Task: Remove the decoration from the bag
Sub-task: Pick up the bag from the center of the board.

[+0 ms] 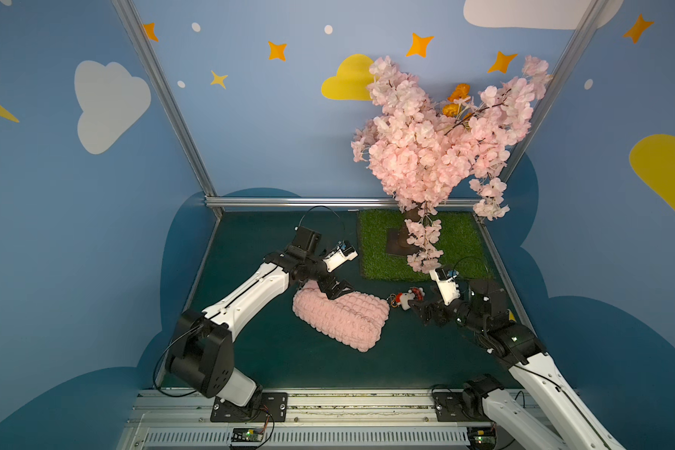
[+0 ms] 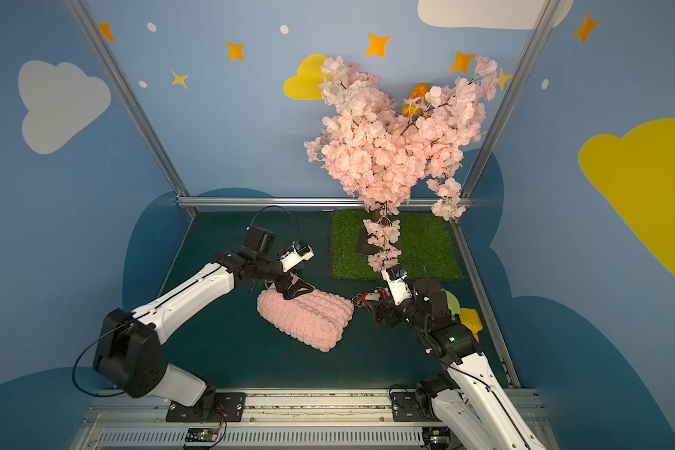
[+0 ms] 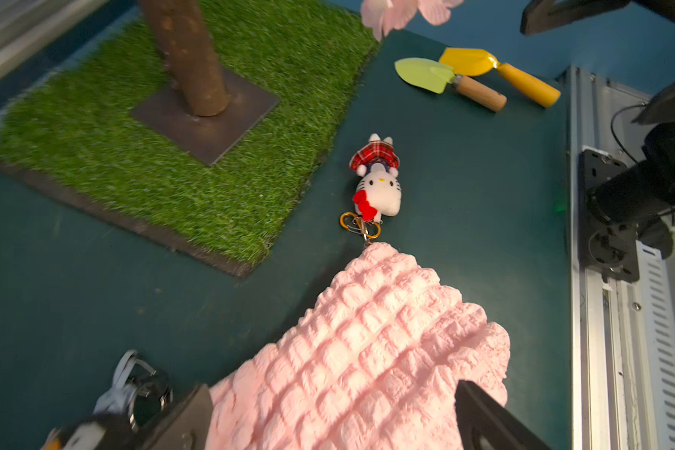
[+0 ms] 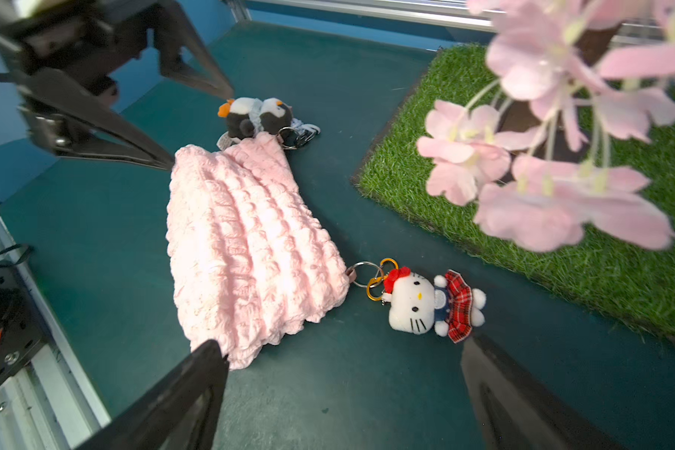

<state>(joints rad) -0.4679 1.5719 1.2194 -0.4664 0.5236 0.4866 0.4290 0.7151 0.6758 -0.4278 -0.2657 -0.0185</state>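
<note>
The pale-pink bubble-textured bag [image 1: 340, 321] [image 2: 304, 319] [image 3: 367, 350] [image 4: 246, 253] lies flat on the dark green floor. A white cat plush decoration [image 1: 406, 299] [image 2: 371, 297] [image 3: 378, 187] [image 4: 425, 304] in a red plaid skirt hangs by a gold clip [image 4: 378, 280] from a ring at one bag corner. A black-and-white penguin plush [image 4: 256, 117] sits at the opposite end. My left gripper [image 1: 338, 290] [image 3: 332, 389] [image 4: 199, 128] is open, straddling the penguin end. My right gripper [image 1: 421, 311] [image 4: 343, 346] is open and empty, just short of the cat plush.
A grass mat [image 1: 456, 241] [image 3: 94, 136] holding a pink blossom tree [image 1: 425, 148] lies behind the cat plush; low blossoms [image 4: 542, 175] hang near my right wrist. A green trowel [image 3: 425, 74] and a yellow trowel [image 3: 495, 66] lie at the right side. Metal rails border the floor.
</note>
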